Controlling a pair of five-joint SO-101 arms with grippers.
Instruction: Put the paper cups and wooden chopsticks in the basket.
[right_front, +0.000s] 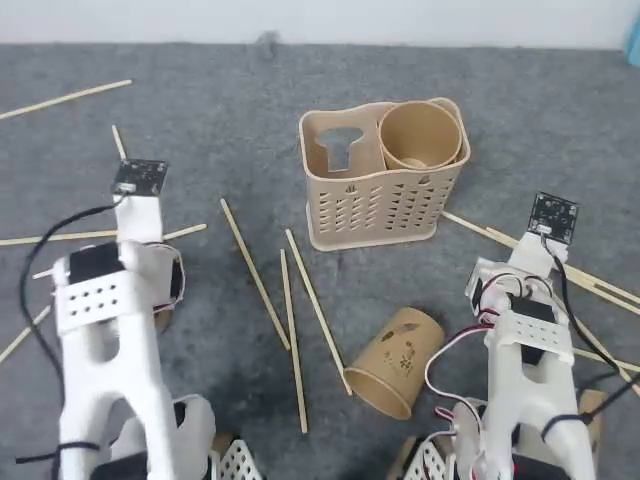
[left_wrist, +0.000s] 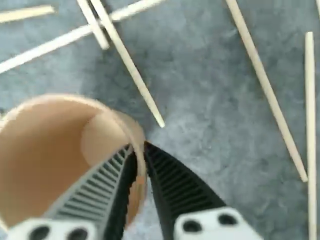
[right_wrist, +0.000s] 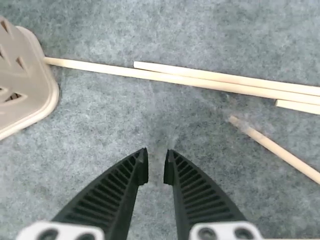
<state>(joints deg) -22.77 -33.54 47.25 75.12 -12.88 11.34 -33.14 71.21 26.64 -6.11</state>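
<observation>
One paper cup (right_front: 420, 135) is already sitting inside the basket (right_front: 375, 205). A tipped cup (right_front: 395, 362) is lying on its side on the worktop (right_front: 220, 130), a little way in front of the basket. The left gripper (left_wrist: 138, 146) is pinching the rim of a third cup (left_wrist: 60, 155), one finger inside and one outside, probably so it can carry the cup to the basket. The right gripper (right_wrist: 156, 152) is hanging near the basket, almost closed and holding nothing, with a chopstick (right_wrist: 90, 66) lying close by. More chopsticks (right_front: 293, 340) are lying all around the basket. The worktop is wearing a fuzzy grey cover, and a pale wall (right_front: 300, 20) is standing behind the basket
</observation>
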